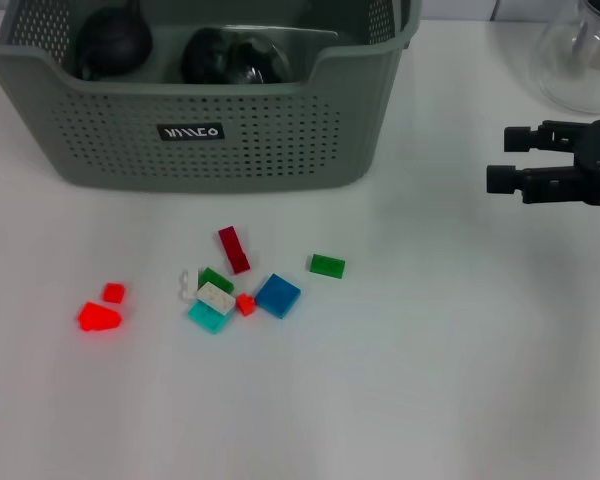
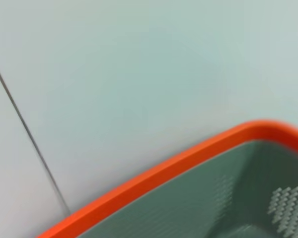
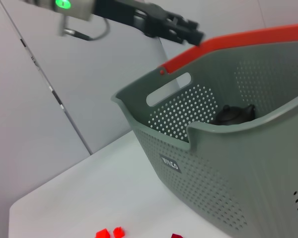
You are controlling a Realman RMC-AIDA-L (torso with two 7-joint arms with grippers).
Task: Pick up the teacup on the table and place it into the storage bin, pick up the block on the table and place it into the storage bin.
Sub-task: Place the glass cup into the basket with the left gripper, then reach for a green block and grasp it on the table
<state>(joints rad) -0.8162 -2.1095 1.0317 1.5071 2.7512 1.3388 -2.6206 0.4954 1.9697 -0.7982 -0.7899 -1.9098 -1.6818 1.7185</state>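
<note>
The grey-green storage bin (image 1: 280, 150) stands at the back of the table, also seen in the right wrist view (image 3: 213, 173) and from above in the left wrist view (image 2: 213, 198). Two dark rounded vessels (image 1: 110, 40) (image 1: 235, 55) lie inside it; I cannot tell whether either is the teacup. No teacup shows on the table. Several small blocks lie in front of the bin, among them a dark red bar (image 1: 234, 249), a green one (image 1: 327, 265) and a blue one (image 1: 278, 295). My right gripper (image 1: 500, 160) hovers open at the right, empty. My left gripper (image 3: 196, 34) hangs above the bin's far side.
A clear glass flask (image 1: 585, 60) stands at the back right, behind my right gripper. Two orange-red pieces (image 1: 99, 317) lie apart at the left of the block cluster. The bin has an orange rim (image 2: 164, 168) on its far side.
</note>
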